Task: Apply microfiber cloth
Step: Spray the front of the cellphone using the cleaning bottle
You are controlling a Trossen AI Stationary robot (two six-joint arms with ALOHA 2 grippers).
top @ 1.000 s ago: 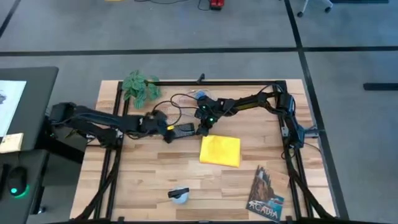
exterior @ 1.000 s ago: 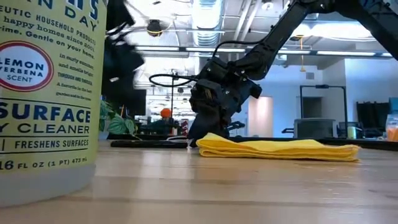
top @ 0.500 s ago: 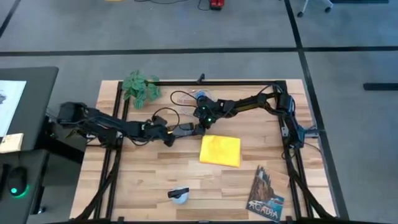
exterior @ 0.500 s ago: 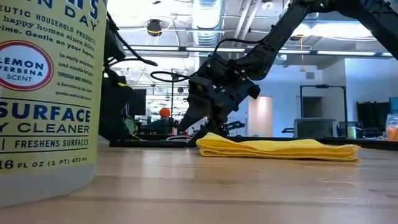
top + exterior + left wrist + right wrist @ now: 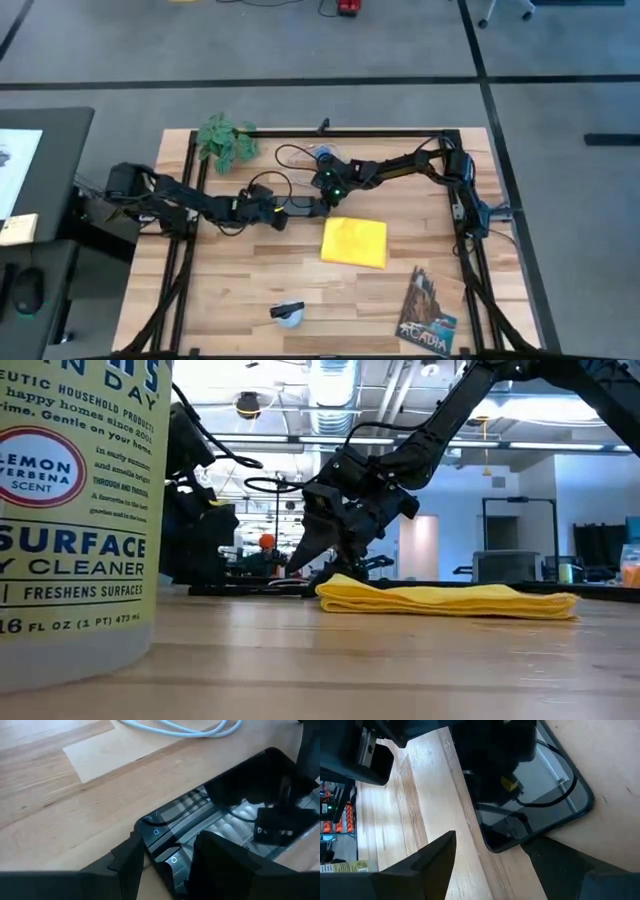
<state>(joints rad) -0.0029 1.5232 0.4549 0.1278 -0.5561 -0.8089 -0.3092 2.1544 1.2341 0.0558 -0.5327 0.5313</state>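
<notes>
Bright yellow folded cloth (image 5: 354,242) lay flat mid-bench, plain and slightly rumpled, both grippers, left (image 5: 283,213) and right (image 5: 322,203), just beside it over a phone (image 5: 235,827), jaws apparently spread open.

Smartphone (image 5: 220,835) partly behind end effectors.

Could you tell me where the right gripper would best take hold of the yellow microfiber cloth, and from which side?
Probably the cloth's corner nearest the right gripper, taken from above. The cloth lies folded flat on the table, so only edges give purchase, and its layered edge shows in the low view.
</notes>
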